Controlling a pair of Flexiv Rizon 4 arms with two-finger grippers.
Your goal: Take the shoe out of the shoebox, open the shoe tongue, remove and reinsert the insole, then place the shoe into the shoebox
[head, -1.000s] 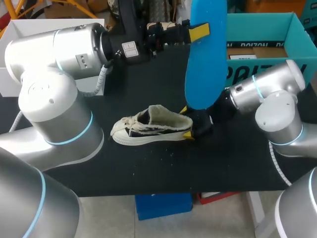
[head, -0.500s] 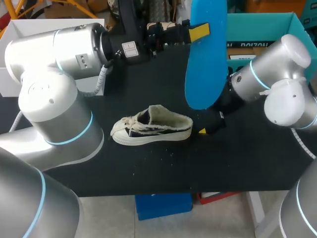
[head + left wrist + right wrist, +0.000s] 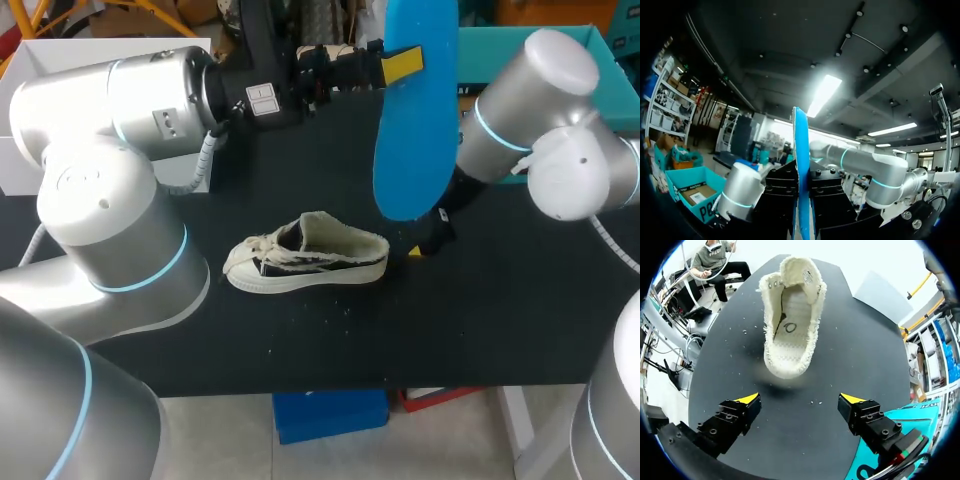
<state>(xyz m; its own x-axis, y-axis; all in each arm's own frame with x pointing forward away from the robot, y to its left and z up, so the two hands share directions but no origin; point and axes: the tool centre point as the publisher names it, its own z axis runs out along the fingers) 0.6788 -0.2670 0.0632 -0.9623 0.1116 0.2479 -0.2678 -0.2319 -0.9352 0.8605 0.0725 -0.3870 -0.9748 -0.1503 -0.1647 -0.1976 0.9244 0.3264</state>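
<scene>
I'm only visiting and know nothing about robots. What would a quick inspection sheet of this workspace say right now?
Surface: black table, flat and dark.
Job's things: cream shoe stands on its sole mid-table, out of the box; blue insole is held upright in the air; teal shoebox sits at the far right, partly hidden by the right arm.
Clutter: small pale specks on the table near the shoe.
Pincers: left pincer shut on the insole; right pincer open, empty, behind the shoe's heel.
Cables: grey ribbed cable along the left arm.
Surroundings: nothing seen reaching over the table.

Robot lab: arms (image 3: 110, 230) at black table (image 3: 500, 320)
</scene>
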